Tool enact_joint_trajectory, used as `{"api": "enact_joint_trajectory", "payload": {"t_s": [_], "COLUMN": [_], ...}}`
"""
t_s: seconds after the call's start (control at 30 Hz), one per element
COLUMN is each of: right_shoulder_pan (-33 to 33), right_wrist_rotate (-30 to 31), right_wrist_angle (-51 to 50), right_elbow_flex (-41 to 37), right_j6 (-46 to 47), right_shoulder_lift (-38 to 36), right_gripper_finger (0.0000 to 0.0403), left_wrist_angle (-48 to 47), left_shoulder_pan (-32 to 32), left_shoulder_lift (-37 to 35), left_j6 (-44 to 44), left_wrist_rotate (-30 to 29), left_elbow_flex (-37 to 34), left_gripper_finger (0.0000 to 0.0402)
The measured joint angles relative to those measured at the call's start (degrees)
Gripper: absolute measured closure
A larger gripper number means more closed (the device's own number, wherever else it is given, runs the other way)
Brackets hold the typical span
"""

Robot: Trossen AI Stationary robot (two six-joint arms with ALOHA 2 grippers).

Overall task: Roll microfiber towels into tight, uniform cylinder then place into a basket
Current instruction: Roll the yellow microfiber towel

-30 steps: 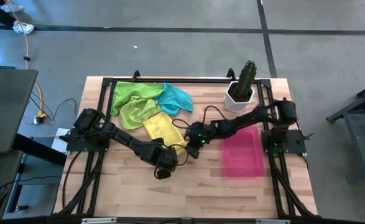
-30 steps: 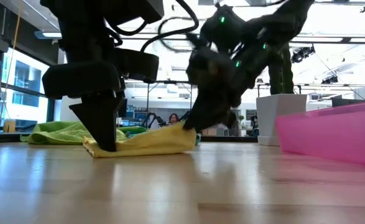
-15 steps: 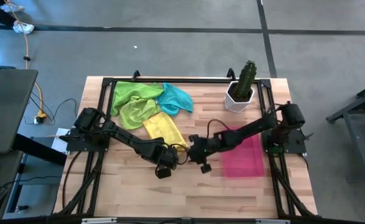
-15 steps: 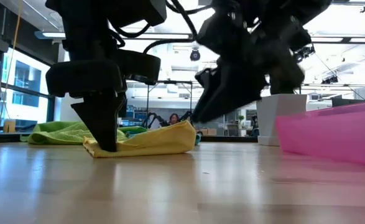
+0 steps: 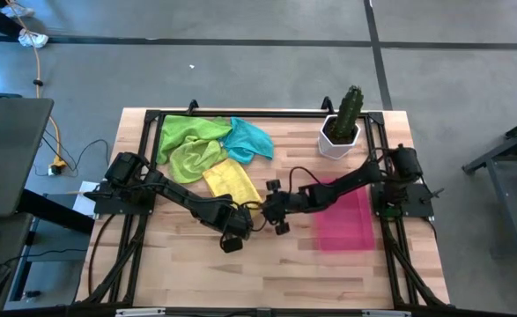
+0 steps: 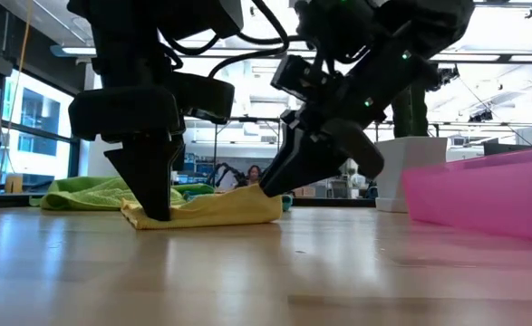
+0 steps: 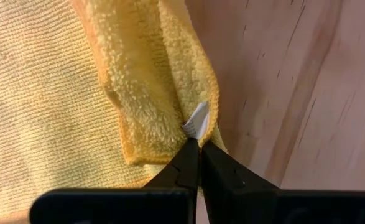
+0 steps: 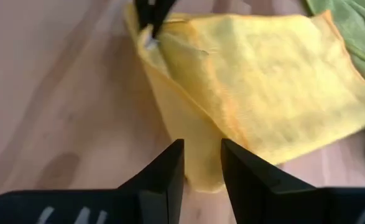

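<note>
Yellow towel [image 5: 232, 183] is pinched at its folded near corner by the left hand [image 7: 199, 144], lying on the bench [image 5: 328, 273]; right hand [image 8: 202, 163], fingers parted, is poised at its opposite corner, contact hidden.

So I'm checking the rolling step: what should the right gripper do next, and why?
Probably ease forward and close on the yellow towel's near folded edge. The right gripper hovers open just short of it, while the left gripper pins the corner shut.
</note>
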Motion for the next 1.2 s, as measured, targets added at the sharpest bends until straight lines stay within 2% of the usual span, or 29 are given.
{"api": "enact_joint_trajectory", "payload": {"t_s": [0.2, 0.4, 0.57, 0.7, 0.97, 1.2], "right_shoulder_pan": [-2.5, -3.2, -0.4, 2.4, 2.2, -0.6], "right_wrist_rotate": [-3.1, -2.0, -5.8, -8.3, -6.2, -3.6], "right_wrist_angle": [0.5, 0.0, -2.7, -1.2, 5.3, 5.3], "right_elbow_flex": [0.0, 0.0, 0.0, 0.0, 0.0, 0.0], "right_j6": [0.0, 4.2, 9.2, 8.7, 9.1, 7.6], "right_shoulder_lift": [0.0, -1.6, -5.2, -4.9, 1.7, 2.3], "right_gripper_finger": [0.0305, 0.0305, 0.0305, 0.0305, 0.0305, 0.0305], "left_wrist_angle": [0.0, 0.0, 0.0, 0.0, -0.1, 0.0], "left_shoulder_pan": [0.0, 0.0, 0.0, 0.0, 0.0, 0.1], "left_shoulder_lift": [0.0, 0.0, 0.0, 0.0, 0.0, 0.0], "left_j6": [0.1, 0.2, 0.3, 0.3, 0.2, 0.2], "left_wrist_rotate": [0.0, 0.0, -0.1, 0.1, 0.2, 0.3], "left_elbow_flex": [0.0, 0.0, 0.0, 0.0, 0.0, 0.0], "left_gripper_finger": [0.0401, 0.0401, 0.0401, 0.0401, 0.0401, 0.0401]}}
